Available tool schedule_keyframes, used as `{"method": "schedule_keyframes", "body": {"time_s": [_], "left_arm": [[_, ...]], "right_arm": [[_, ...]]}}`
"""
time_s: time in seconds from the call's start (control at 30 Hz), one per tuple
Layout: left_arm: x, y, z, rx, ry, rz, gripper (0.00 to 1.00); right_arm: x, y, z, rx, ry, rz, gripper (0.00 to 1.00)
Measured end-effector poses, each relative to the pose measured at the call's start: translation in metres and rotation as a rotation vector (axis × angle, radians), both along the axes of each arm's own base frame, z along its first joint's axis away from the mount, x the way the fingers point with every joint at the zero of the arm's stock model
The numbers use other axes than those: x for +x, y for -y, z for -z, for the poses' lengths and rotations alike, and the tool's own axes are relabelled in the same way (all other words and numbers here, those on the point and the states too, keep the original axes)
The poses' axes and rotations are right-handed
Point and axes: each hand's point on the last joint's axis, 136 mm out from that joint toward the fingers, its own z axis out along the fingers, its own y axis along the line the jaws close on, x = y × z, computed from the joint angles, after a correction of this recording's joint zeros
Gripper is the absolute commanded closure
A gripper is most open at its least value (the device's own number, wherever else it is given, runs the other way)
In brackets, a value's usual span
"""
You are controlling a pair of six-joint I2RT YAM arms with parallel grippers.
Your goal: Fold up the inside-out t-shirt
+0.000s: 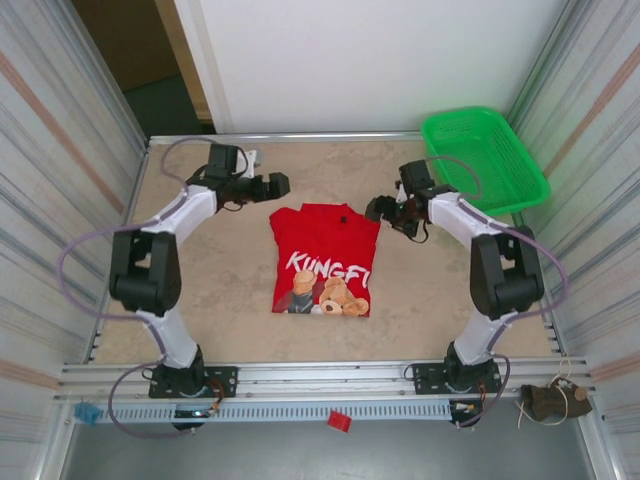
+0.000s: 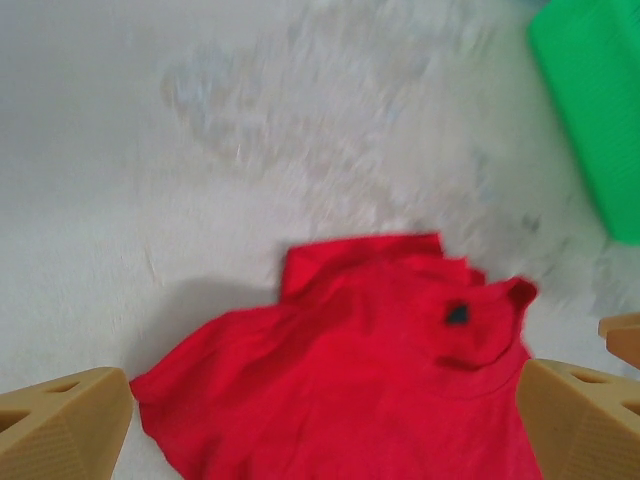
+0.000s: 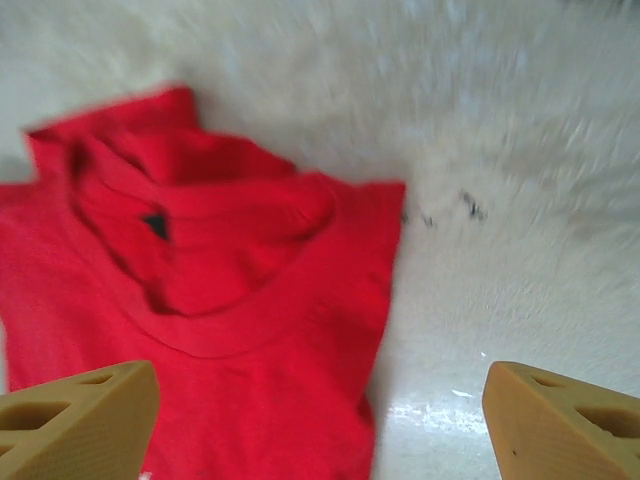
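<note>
Surface [image 1: 200, 300]: pale beige top with a marbled stone look, walled on three sides.
T-shirt [image 1: 325, 262]: bright red, lying flat and folded into a rectangle; white lettering and cartoon figures face up, dark neck label at its far edge.
Basket [image 1: 485, 155]: green mesh, beyond and right of the t-shirt, well apart.

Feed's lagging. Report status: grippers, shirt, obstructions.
Left gripper open, empty. Right gripper open, empty. Shirt flat on table, print up. Basket far right, clear of shirt.

White lettering [image 1: 328, 263] on red t-shirt [image 1: 322, 232]
Reads "KUNGF" across the chest, final letter cut at the right fold. Dark neck label [image 2: 457, 313] too blurred to read.
</note>
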Motion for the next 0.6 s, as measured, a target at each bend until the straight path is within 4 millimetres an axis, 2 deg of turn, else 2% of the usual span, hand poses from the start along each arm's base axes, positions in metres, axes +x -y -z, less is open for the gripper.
{"method": "schedule_keyframes", "body": {"time_s": [0.07,0.17,0.4,0.6], "left_arm": [[-0.009,0.002,0.027,0.023,-0.078,0.033,0.02],[-0.024,0.003,0.051,0.044,-0.166,0.069,0.02],[-0.032,0.012,0.063,0.068,-0.201,0.125,0.01],[-0.032,0.033,0.087,0.091,-0.25,0.181,0.01]], "right_arm": [[-0.005,-0.005,0.011,0.002,-0.036,-0.016,0.17],[-0.009,-0.013,0.016,0.008,-0.053,-0.037,0.17],[-0.005,-0.029,0.032,-0.003,-0.08,-0.071,0.16],[0.0,-0.049,0.04,-0.009,-0.085,-0.11,0.16]]}}
